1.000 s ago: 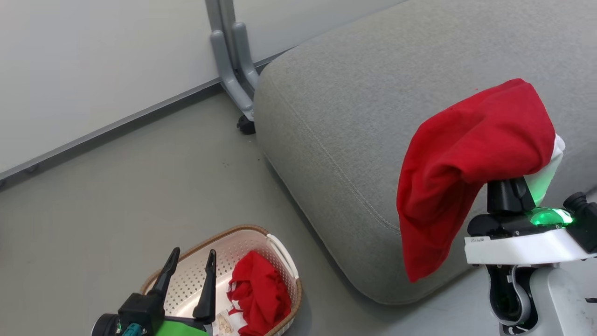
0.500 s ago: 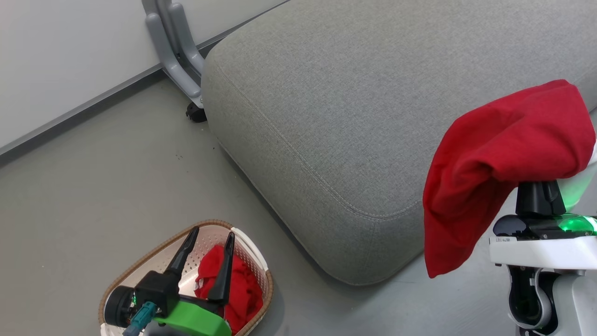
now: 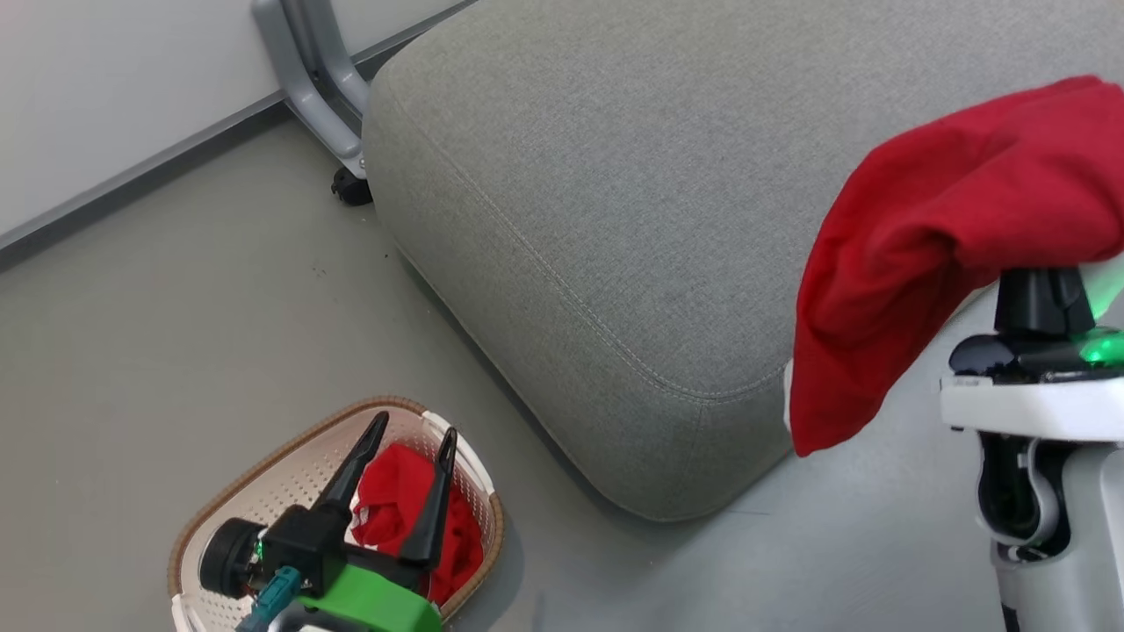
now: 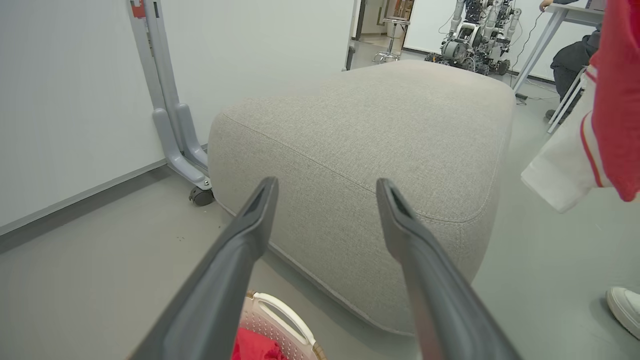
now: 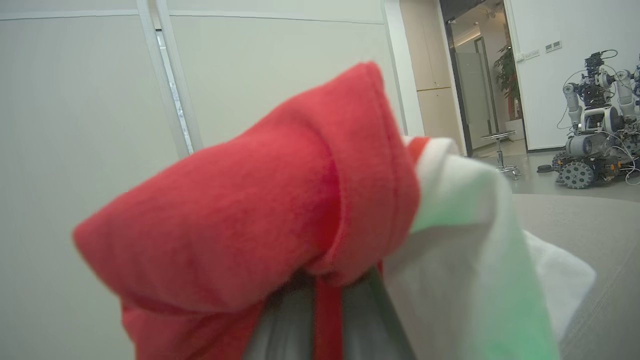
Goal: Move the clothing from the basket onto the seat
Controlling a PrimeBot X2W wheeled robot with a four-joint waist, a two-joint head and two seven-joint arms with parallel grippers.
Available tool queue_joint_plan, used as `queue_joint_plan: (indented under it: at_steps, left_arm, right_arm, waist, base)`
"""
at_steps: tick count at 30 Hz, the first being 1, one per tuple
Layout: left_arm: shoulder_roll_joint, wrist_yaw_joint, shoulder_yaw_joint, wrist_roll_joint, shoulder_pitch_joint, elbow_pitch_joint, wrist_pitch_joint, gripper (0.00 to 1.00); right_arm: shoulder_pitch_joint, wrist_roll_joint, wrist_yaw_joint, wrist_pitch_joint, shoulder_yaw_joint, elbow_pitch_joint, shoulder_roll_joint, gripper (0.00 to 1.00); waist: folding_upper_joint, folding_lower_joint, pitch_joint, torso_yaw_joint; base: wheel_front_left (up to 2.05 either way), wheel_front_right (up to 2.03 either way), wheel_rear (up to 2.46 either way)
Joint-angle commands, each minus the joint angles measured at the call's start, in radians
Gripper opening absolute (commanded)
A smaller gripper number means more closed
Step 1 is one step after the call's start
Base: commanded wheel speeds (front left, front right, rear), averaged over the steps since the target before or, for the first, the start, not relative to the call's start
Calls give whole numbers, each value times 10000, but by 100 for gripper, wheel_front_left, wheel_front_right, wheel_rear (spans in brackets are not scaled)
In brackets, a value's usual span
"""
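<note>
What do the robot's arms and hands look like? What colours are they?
The left end effector has two long, dark, pointed fingers on a black block, with a bright green cover and a teal plug behind. The right end effector has a black base with a glowing green light, then a white band with tiny grey writing, and a pale grey forearm below.

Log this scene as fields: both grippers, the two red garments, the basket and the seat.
left gripper: open, empty, over the basket
right gripper: shut on the held garment
held garment: red and white, draped over the right gripper, near the seat
second garment: crumpled in the basket
basket: on the floor
seat: grey, no garment laid on it yet
</note>
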Motion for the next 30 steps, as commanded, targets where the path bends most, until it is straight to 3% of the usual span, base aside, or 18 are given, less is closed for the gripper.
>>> queue_joint_plan:
  at_steps: [1,16,26,30]
  left_arm:
    - [216,-24,-135,75,-335,-128,6,100]
    - [1261,-24,-814,229,-2505,-1449,5,100]
    - [1482,-24,-1152,353,-3324,-1714,5,100]
    - [1481,-24,-1152,406,-3452,-1735,5,100]
  right_arm:
    - [-491,-100,0,-31,-101,-1,-128,0]
    - [-5420,-789,0,-29,-1556,1078,-1397,0]
    - [-7482,-1857,-6,-31,-1864,4225,-2272,0]
    - [-7749,-2041,-6,-31,-2317,5609,-2254,0]
  waist:
    - [-1,0,744,475]
    - [-1,0,4149,2165]
    - [-1,0,5554,3180]
    - [-1,0,5835,3446]
  base:
    - [0,0,0]
    - [0,0,0]
    - [0,0,0]
    - [0,0,0]
